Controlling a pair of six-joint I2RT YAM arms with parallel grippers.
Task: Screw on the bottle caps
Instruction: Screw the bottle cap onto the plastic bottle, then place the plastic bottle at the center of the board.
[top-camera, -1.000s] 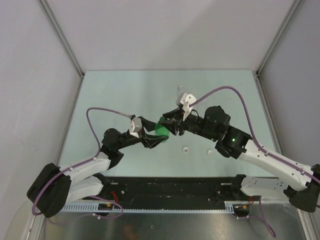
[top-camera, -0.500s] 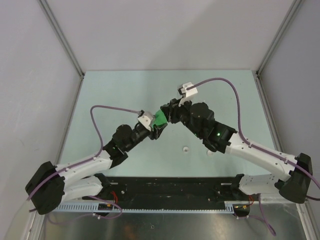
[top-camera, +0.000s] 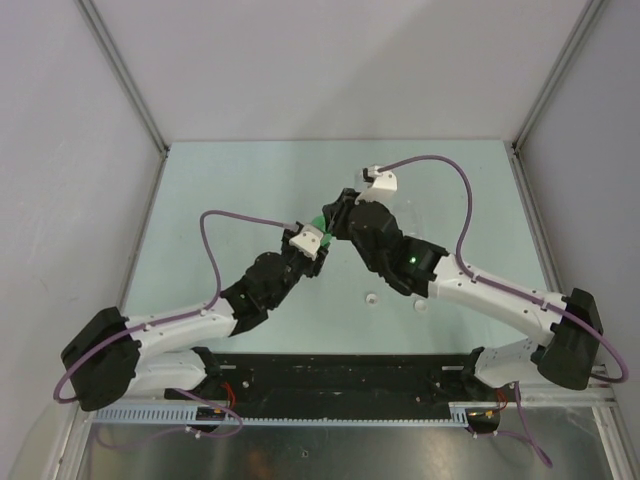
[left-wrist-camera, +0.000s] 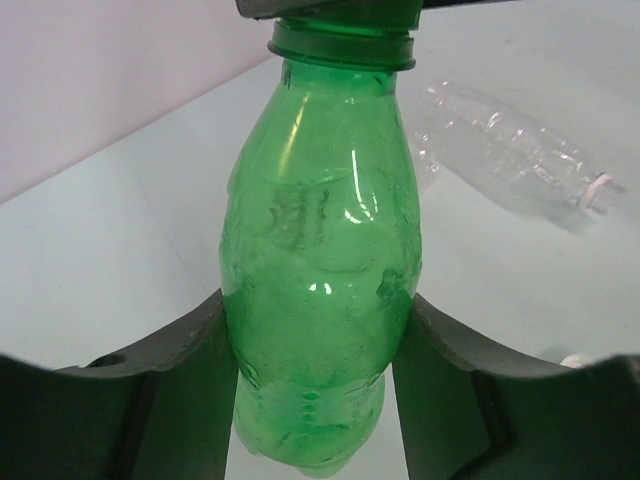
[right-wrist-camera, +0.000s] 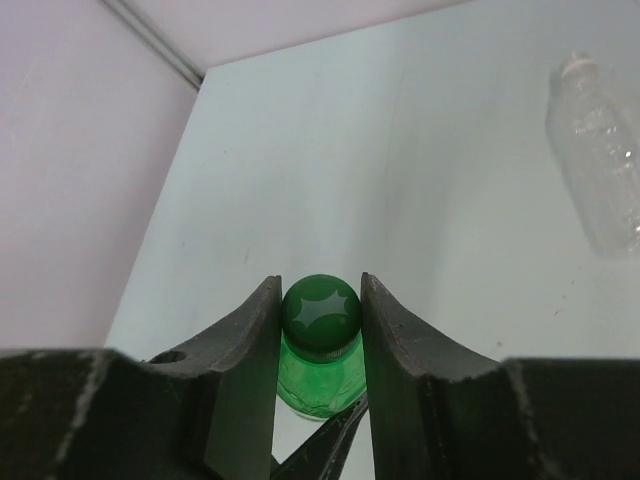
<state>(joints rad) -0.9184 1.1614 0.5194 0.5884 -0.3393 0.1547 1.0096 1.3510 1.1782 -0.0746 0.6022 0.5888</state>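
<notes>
One green bottle (left-wrist-camera: 320, 260), wearing one green cap (right-wrist-camera: 320, 308). One clear bottle (left-wrist-camera: 510, 150) shows in each wrist view; whether it is the same one, I cannot tell. Two white caps (top-camera: 371, 297) lie toward the worktop's (top-camera: 220, 200) near edge.

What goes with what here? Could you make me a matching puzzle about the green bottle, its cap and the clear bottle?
Things:
1. green bottle
2. green cap
3. clear bottle

States:
A. lying on the table
B. gripped round its body by the left hand
C. pinched by the right hand

Pairs: 1-B, 2-C, 3-A
</notes>
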